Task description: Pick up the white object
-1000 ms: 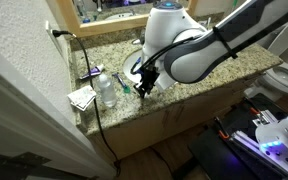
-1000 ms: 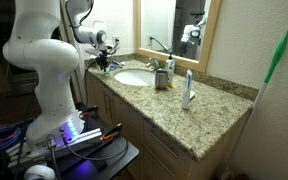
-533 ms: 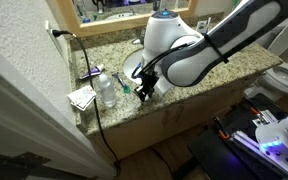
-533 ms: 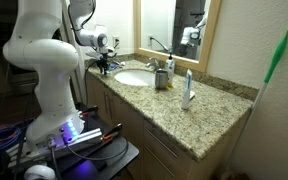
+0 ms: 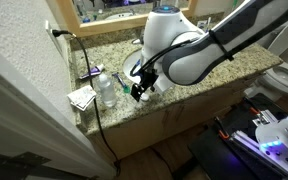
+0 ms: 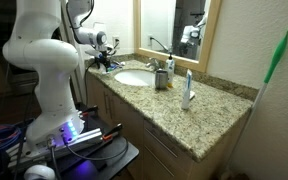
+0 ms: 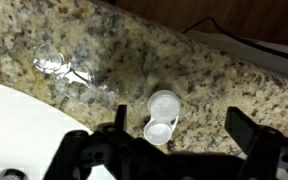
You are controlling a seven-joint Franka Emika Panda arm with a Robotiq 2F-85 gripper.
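I am at the approach-and-grasp step: nothing is lifted, and the white object lies flat on the granite desk, in the lower middle of the wrist view. It is just beside the pale rim of the sink, which fills the lower left of that frame. It looks like two small round cups joined side by side, one nearer the camera than the other.

The claw is spread wide, its two dark fingers rising from the bottom edge on either side of the object and touching nothing. The object sits closer to the finger at the lower left than to the one at the lower right.

My next move, as I judge it, is to shift slightly so the object is centred between the fingers. Then I would lower until the tips nearly meet the stone and press them together across the narrow joined pair. It is low and flat, so the fingertips may scrape the desk or skate over it.

A shiny puddle of water lies at the upper left, apart from the target. In the second exterior view the arm's bulk and the claw hide the object, so I cannot check height above the desk there.
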